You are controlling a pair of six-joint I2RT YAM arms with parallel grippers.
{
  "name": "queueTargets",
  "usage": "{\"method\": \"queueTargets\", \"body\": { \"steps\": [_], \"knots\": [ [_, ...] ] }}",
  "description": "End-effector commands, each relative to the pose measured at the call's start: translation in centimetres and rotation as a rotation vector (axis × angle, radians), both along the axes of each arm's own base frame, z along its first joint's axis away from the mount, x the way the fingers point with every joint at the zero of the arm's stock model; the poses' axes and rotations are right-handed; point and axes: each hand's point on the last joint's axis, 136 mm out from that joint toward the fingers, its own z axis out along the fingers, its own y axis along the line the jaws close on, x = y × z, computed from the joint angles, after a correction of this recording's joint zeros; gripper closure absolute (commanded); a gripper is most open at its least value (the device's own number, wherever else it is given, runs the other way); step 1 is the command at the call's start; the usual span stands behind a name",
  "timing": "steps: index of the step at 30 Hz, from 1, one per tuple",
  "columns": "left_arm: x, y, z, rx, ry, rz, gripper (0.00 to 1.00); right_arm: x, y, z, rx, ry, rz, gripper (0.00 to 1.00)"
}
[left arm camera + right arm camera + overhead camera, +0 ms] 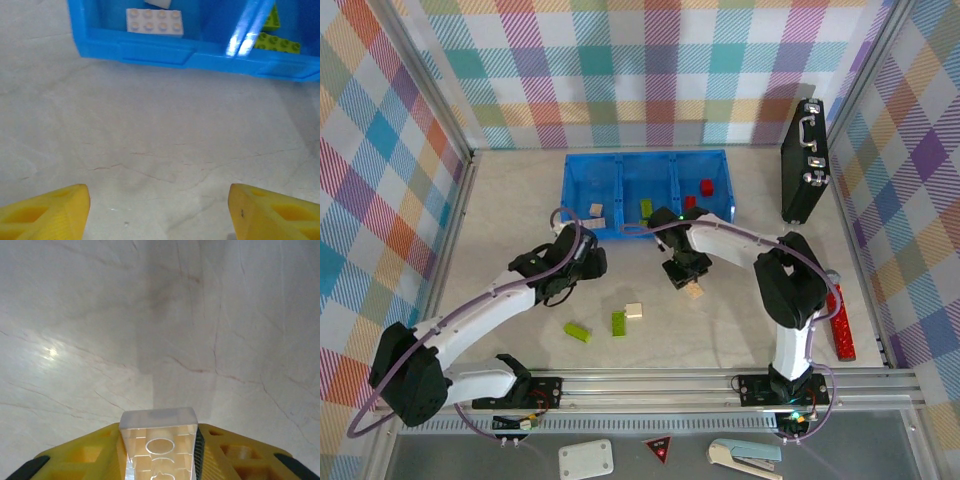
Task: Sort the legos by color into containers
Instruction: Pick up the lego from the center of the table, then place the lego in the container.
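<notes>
Squarely between right fingers [235,455], cream lego [159,447]

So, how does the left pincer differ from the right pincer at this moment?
The left pincer is open and empty; the right pincer is shut on a cream brick. The left pincer faces the front wall of the blue bin, close by; the right pincer hangs over bare table. Both have yellow fingers.
</notes>
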Motion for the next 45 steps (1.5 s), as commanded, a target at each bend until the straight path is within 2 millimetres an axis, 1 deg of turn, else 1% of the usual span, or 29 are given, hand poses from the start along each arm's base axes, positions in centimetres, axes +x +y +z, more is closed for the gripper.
{"method": "queueTargets", "body": {
  "steps": [1, 6, 8, 12, 14, 18, 22, 29, 32, 37, 39, 42, 45],
  "knots": [
    [-1.5, 2.0, -1.4, 0.002, 0.056, 0.045, 0.28, 0.3, 1.8, 0.7, 0.029, 0.008, -0.01, 0.62],
    [-3.0, 4.4, -3.0, -0.023, 0.112, 0.103, 0.28, 1.5, 5.7, 1.8, 0.151, 0.002, -0.027, 0.62],
    [-3.7, 5.3, -3.7, -0.036, 0.142, 0.126, 0.27, 2.2, 7.4, 2.5, 0.214, -0.003, -0.041, 0.61],
    [-5.1, 6.3, -4.9, -0.049, 0.198, 0.148, 0.28, 3.4, 10.5, 3.8, 0.317, -0.018, -0.063, 0.62],
    [-5.8, 6.4, -5.5, -0.057, 0.227, 0.151, 0.27, 4.4, 12.0, 4.6, 0.363, -0.042, -0.074, 0.62],
    [-6.9, 6.1, -6.7, -0.08, 0.286, 0.148, 0.27, 6.7, 14.2, 6.0, 0.427, -0.129, -0.081, 0.62],
    [-7.9, 5.6, -7.6, -0.117, 0.333, 0.146, 0.27, 9.0, 16.5, 8.0, 0.502, -0.223, -0.075, 0.63],
    [-9.0, 5.1, -8.5, -0.166, 0.385, 0.157, 0.27, 11.9, 20.5, 10.9, 0.637, -0.35, -0.045, 0.63],
    [-9.3, 4.9, -8.6, -0.183, 0.397, 0.157, 0.27, 13.2, 22.0, 11.7, 0.677, -0.406, -0.036, 0.64],
    [-9.8, 4.6, -8.8, -0.203, 0.418, 0.152, 0.27, 15.1, 24.3, 11.8, 0.714, -0.467, -0.021, 0.64],
    [-9.9, 4.6, -8.9, -0.205, 0.422, 0.152, 0.27, 16.0, 25.0, 11.5, 0.715, -0.49, -0.023, 0.64],
    [-9.9, 4.4, -8.8, -0.213, 0.424, 0.152, 0.27, 17.4, 25.5, 10.6, 0.701, -0.525, -0.041, 0.64],
    [-9.9, 4.4, -8.7, -0.218, 0.424, 0.151, 0.27, 18.5, 25.6, 9.8, 0.676, -0.547, -0.078, 0.64]
  ]
}}
